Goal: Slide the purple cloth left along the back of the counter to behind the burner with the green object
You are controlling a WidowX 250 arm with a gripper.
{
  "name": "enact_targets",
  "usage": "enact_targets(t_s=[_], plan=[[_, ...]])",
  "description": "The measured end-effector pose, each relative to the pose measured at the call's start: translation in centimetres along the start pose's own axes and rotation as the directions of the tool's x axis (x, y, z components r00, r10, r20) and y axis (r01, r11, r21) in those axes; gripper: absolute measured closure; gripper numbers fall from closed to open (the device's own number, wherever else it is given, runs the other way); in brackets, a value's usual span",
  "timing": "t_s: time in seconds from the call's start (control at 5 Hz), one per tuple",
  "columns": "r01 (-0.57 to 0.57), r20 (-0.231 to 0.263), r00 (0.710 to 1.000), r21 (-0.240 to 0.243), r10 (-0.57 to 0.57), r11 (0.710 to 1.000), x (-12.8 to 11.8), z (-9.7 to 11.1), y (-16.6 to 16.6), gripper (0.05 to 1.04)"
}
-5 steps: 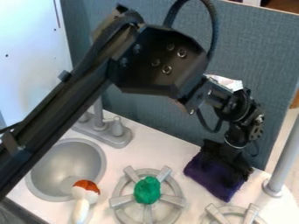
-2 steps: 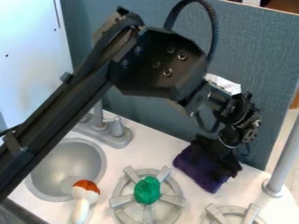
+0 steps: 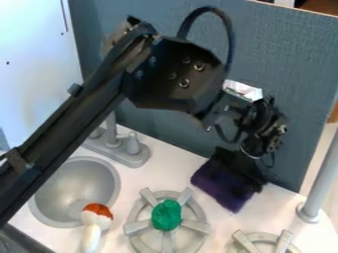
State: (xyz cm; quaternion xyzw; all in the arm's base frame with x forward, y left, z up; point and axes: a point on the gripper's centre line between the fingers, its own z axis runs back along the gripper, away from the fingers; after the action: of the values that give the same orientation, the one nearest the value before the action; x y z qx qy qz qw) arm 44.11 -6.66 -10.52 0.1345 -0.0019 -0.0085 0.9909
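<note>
At the right of the counter, near the back panel, my gripper is low over a dark purple cloth. The gripper's black end covers the cloth's upper right part. To the left of the cloth, a green lump rests on the middle of a grey burner. A mushroom-like toy with an orange-and-white top and a white stem lies at the sink's lower right edge.
The grey sink basin is at the left, with a grey faucet base behind it. A second burner is at the bottom right, near an upright grey pole. A blue-grey panel stands behind the counter.
The gripper has moved left and slightly back, and the purple cloth has shifted left with it. The green lump and the mushroom-like toy have stayed in place.
</note>
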Motion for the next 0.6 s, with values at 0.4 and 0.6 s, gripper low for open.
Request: enact_targets(t_s=[0.4,0.6], plan=[[-0.107,-0.021,0.994,0.032,0.108,0.994,-1.0,-1.0,4.4,0.084],[-0.237,-0.086,0.966,0.077,0.243,0.968,-4.1,-1.6,9.2,0.084]])
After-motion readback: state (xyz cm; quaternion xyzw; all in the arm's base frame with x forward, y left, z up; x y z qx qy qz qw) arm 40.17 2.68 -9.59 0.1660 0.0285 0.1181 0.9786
